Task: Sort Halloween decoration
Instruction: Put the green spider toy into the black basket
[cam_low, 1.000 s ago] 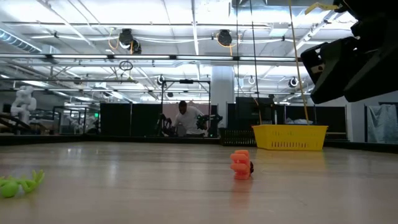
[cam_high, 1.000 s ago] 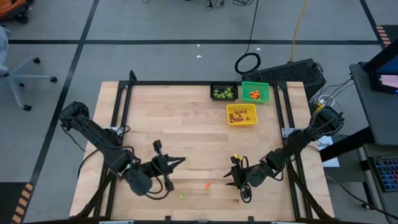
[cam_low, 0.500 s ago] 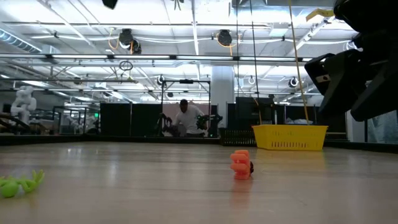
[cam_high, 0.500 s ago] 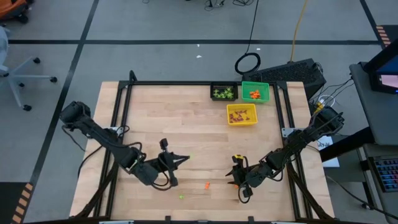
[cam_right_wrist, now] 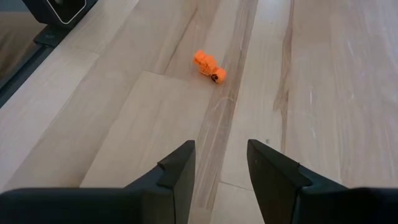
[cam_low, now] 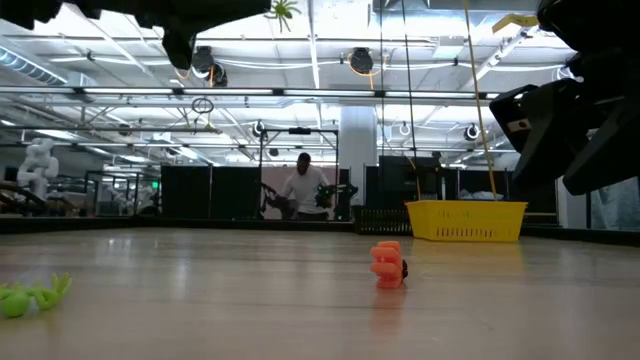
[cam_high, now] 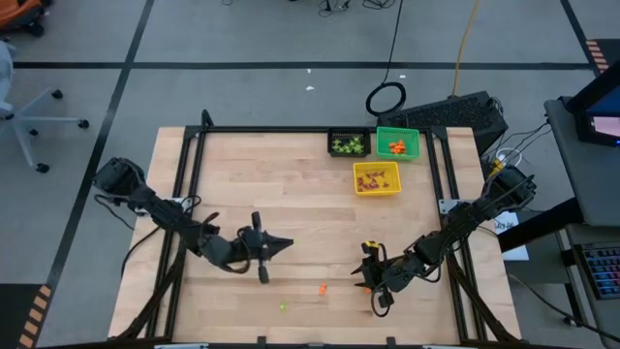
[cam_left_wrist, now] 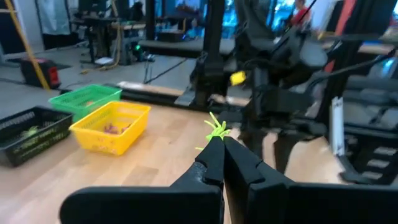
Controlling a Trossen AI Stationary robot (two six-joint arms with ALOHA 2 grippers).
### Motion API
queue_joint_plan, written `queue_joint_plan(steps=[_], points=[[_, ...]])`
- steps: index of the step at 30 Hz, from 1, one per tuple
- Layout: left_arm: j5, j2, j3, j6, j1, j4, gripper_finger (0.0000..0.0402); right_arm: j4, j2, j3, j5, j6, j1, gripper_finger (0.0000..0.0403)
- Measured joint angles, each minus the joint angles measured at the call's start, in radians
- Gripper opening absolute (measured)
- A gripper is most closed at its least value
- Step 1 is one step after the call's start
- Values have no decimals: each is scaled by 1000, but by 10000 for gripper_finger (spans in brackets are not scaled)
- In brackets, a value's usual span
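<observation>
My left gripper (cam_high: 288, 242) hangs above the table's middle left, pointing level toward the right edge. It is shut on a light-green trinket (cam_left_wrist: 216, 129), which also shows high in the low view (cam_low: 281, 10). My right gripper (cam_high: 361, 275) stands open near the front right, slanting down toward the left. An orange trinket (cam_right_wrist: 208, 66) lies on the wood ahead of its fingers, apart from them. A second light-green trinket (cam_high: 282, 307) lies near the front edge. My left gripper pinches the light-green trinket's body (cam_left_wrist: 214, 134) between the very ends of its two fingers. The fingers lie level and point toward the table's right. The trinket's thin legs stick out past the tips, and it is lifted clear of the table.
Three square bins stand at the far right: a black one (cam_high: 349, 144), a green one (cam_high: 397, 143) and a yellow one (cam_high: 377, 178), each with trinkets inside. Bare wood lies between the arms and the bins. A person stands far behind the table (cam_low: 303, 188).
My left gripper has come down and shifted a little toward the far edge, tipping to level, still shut on the green trinket; it now shows at the top of the low view. The right gripper and the trinkets on the table have stayed put.
</observation>
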Motion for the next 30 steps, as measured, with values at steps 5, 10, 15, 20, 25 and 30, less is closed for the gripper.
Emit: queue_joint_plan(steps=[5, 10, 15, 20, 25, 30], points=[[45, 0, -13, 7, 19, 42, 0, 0, 0, 0, 1, 0, 0, 132], [54, 0, -13, 6, 17, 42, 0, 1, 0, 0, 2, 0, 0, 132], [54, 0, -13, 44, 16, 41, 0, 1, 0, 0, 3, 0, 0, 132], [54, 0, -13, 227, 18, 46, 0, 2, 0, 0, 4, 0, 0, 132], [58, 0, -12, 439, 17, 63, 0, 2, 0, 0, 6, 0, -6, 132], [129, 0, -12, 756, 17, 69, 0, 2, 0, 0, 50, -3, -16, 132]])
